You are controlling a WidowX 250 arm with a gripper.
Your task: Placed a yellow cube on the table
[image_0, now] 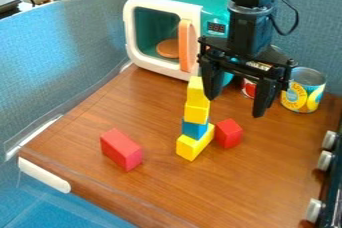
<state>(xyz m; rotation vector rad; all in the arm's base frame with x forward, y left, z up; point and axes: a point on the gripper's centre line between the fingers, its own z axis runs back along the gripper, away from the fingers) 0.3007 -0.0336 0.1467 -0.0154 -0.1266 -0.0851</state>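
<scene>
The black gripper (235, 106) hangs over the table (270, 172), right of a small stack, with its two fingers spread apart and nothing between them. At the top of the stack is a yellow block (196, 92), beside the gripper's finger on the image's left. Under it come a yellow cube (196, 113), a blue cube (194, 129) and, at the bottom, a longer yellow block (194, 144) lying on the wood. The upper blocks sit slightly askew.
A red cube (228, 133) stands close to the stack's right side, and a longer red block (121, 149) lies to the left. Behind are a toy microwave (157, 34) and cans, one yellow-labelled (304, 90). White knobs (324, 161) line the right edge.
</scene>
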